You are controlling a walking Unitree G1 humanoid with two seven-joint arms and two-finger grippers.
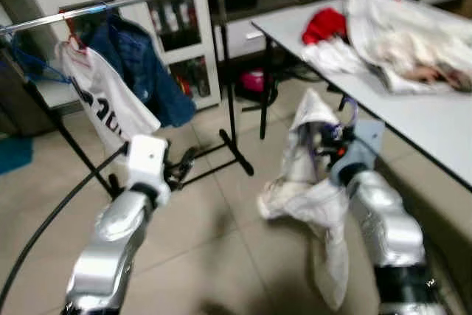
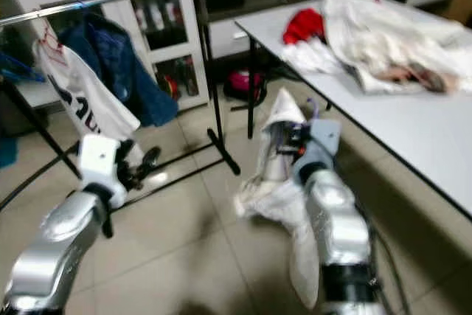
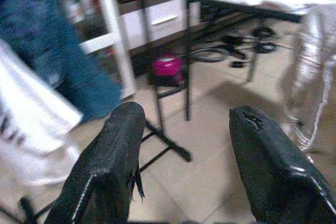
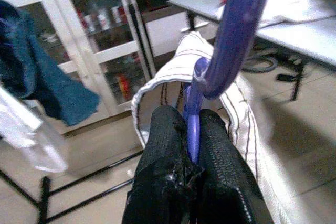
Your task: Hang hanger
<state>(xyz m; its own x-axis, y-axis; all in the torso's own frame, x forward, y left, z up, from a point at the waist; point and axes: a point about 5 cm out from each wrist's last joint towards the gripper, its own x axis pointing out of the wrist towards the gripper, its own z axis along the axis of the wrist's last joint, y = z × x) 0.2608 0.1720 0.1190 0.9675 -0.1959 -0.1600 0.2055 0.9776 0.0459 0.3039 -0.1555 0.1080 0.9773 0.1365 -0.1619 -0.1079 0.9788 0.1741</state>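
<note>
Pale tiled floor (image 1: pixel 214 234) underfoot, large square tiles, dim light. Both silver arms reach forward over it.

Right gripper (image 4: pixel 189 129): fingers pinched tight on the neck of a purple hanger (image 4: pixel 231 35), whose hook curves up just past the fingertips. A white striped garment (image 1: pixel 313 204) hangs from that hanger, draped down in front of the right arm, with its hem near the floor (head views are blurred here, so fabric detail is unclear).

Left gripper (image 3: pixel 184 145): fingers spread wide, nothing between them, held low over the tiles to the left of the garment and well apart from the hanger.

Further out, left side: a black-framed clothes rack with a silver rail (image 1: pixel 110 7) across the top. On it hang a white shirt with dark lettering (image 1: pixel 107 105) and a blue denim jacket (image 1: pixel 144 71), side by side. The rack's black feet (image 1: pixel 228 153) sit on the tiles between the two arms.

Right side: a white table (image 1: pixel 413 116) on dark legs, carrying a heap of white cloth (image 1: pixel 398 35) and a red item (image 1: pixel 324 26) at its far end.

Far back: a white cabinet with glass doors (image 1: pixel 173 35), bottles and small items on its shelves (contents too blurred to name). A pink object (image 1: pixel 252 80) sits on the floor beneath the table's far end, with dark cables (image 3: pixel 215 54) near it.
</note>
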